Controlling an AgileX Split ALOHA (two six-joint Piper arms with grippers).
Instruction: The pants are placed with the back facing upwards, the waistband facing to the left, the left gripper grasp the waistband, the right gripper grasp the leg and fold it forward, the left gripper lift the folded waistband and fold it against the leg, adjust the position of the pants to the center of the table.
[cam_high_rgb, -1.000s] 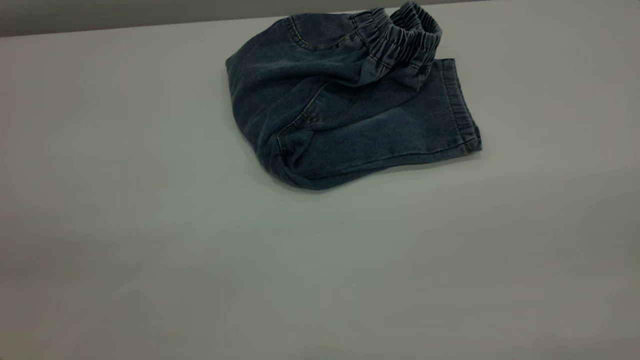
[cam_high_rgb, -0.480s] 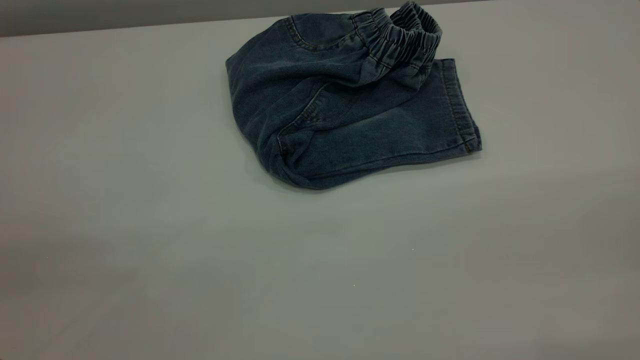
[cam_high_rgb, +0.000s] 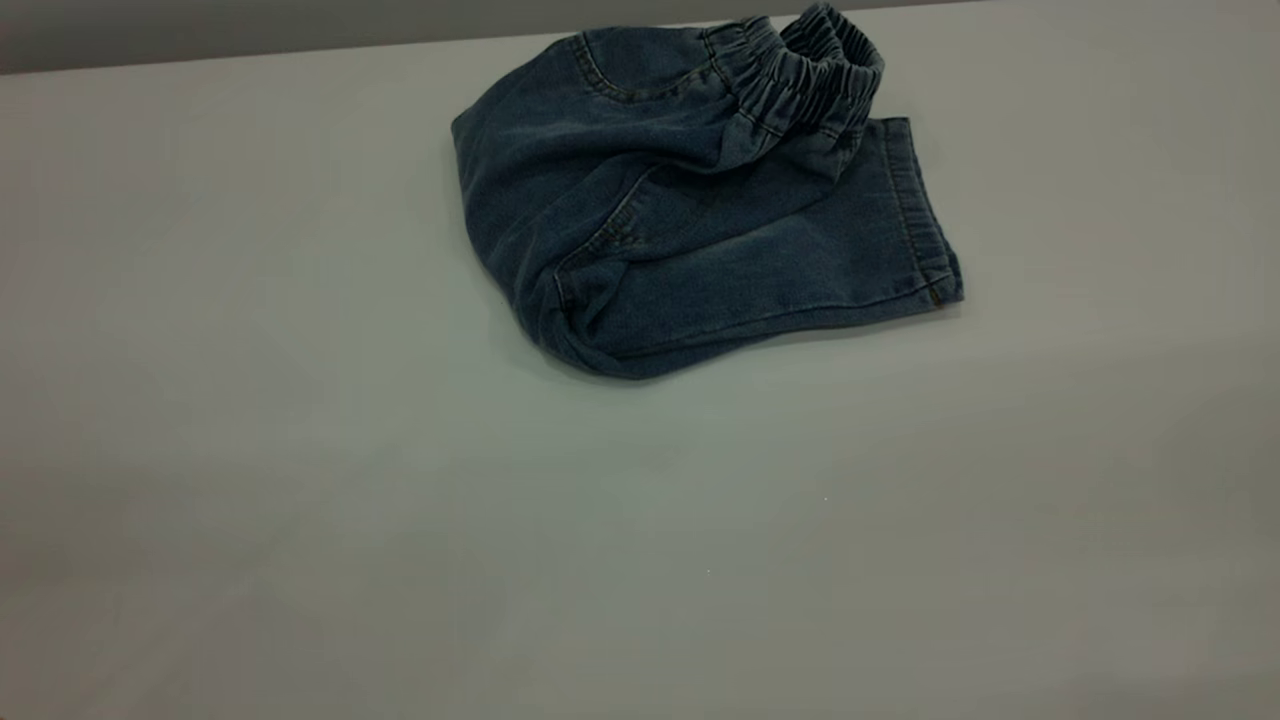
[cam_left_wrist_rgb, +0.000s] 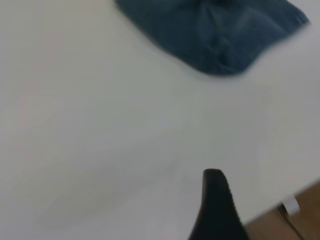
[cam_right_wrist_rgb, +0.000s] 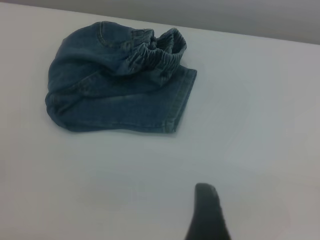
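Both tools mostly cropped; pants (cam_high_rgb: 690, 210) folded.

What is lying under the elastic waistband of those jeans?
The waistband is folded over onto the leg, whose hem sticks out beside it on the table. Whatever lies deeper between the folded layers is covered by denim.

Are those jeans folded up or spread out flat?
Folded: the jeans lie bundled, elastic waistband doubled over onto the leg cuff.
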